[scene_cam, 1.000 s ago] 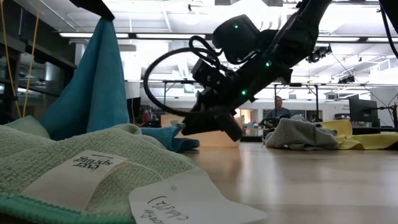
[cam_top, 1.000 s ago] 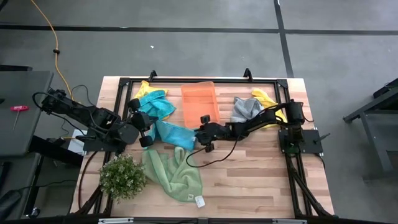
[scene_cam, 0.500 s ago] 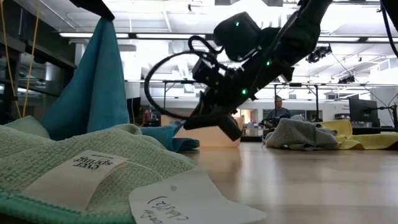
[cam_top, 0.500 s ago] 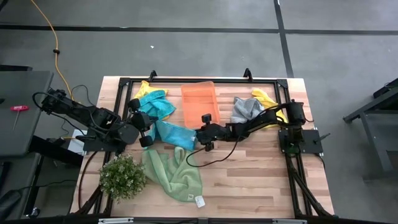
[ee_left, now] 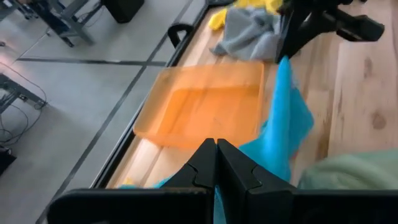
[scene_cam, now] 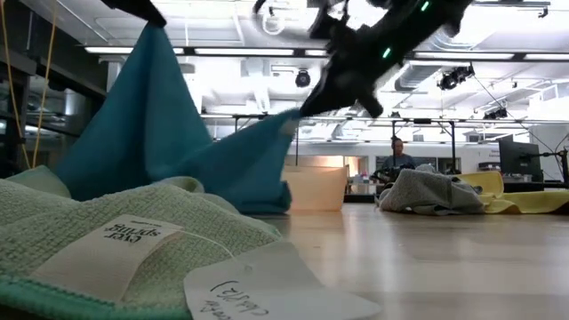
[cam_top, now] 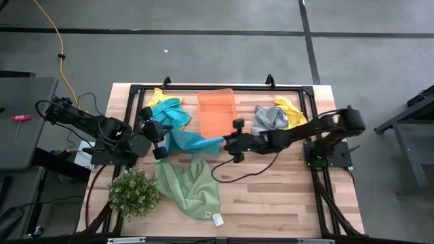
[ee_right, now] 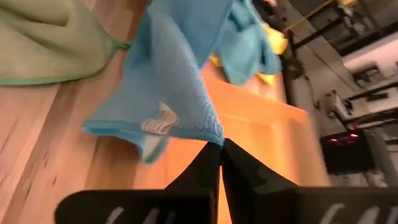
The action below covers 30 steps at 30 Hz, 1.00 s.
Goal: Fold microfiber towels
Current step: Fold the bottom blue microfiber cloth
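A teal-blue microfiber towel [cam_top: 193, 142] is strung between my two grippers above the table's middle. My left gripper [cam_top: 163, 137] is shut on its left end, which stands highest in the low view, and my right gripper [cam_top: 226, 144] is shut on its right corner. A light green towel [cam_top: 190, 186] with a white tag [cam_top: 218, 219] lies crumpled near the front. A second teal towel [cam_top: 169, 112] lies on a yellow one [cam_top: 157, 98] at the far left. A grey towel [cam_top: 269, 118] and another yellow one [cam_top: 291, 112] lie at the far right. My left gripper pinches the towel's upper end [scene_cam: 153, 31] between its two shut fingers, high above the table. The cloth hangs down from there in a wide fan. Its lower edge [scene_cam: 258, 203] rests on the table. My right gripper pinches one corner of the towel [ee_right: 213, 134] between its shut fingertips, coming from the table's right and slanting down. That corner [scene_cam: 289, 120] is lifted clear, and the cloth dips from it, then rises steeply to the left gripper. How many layers it has, I cannot tell.
An orange translucent bin [cam_top: 217, 112] stands just behind the held towel. A bushy green plant [cam_top: 133, 192] sits at the front left. Bare wood [cam_top: 291, 190] spreads over the front right. A person [scene_cam: 397, 158] shows far off in the room.
My right gripper has shut on the teal towel's corner, then risen and drawn back toward the table's right edge. That end of the towel has come off the table and the cloth is spread out between the two grippers. The left end has stayed where it was.
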{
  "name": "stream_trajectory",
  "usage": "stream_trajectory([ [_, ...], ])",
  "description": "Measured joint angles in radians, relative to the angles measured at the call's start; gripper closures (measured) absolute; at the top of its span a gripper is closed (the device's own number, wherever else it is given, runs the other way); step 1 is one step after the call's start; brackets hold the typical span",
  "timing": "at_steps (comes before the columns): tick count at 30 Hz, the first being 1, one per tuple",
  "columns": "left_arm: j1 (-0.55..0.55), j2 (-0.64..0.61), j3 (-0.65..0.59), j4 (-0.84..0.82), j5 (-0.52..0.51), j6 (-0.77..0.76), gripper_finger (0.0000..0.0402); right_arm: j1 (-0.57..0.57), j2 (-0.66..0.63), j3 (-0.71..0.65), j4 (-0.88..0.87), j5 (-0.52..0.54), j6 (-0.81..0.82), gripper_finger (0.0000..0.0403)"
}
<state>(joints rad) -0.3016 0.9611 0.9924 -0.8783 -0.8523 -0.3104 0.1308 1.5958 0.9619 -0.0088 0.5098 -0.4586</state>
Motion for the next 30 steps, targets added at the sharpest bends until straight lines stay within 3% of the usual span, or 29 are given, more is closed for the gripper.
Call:
stream_trajectory([
  [14, 0.027, 0.000, 0.000, 0.383, 0.008, 0.323, 0.0402, 0.172, -0.513, 0.000, -0.411, 0.270, 0.193, 0.0403],
  [21, 0.115, -0.013, 0.000, 0.463, 0.006, 0.515, 0.0402, 0.197, -0.630, 0.000, -0.483, 0.319, 0.217, 0.0403],
  [30, 0.152, -0.095, 0.000, 0.402, -0.062, 0.529, 0.0402, 0.197, -0.691, 0.000, -0.538, 0.380, 0.221, 0.0403],
])
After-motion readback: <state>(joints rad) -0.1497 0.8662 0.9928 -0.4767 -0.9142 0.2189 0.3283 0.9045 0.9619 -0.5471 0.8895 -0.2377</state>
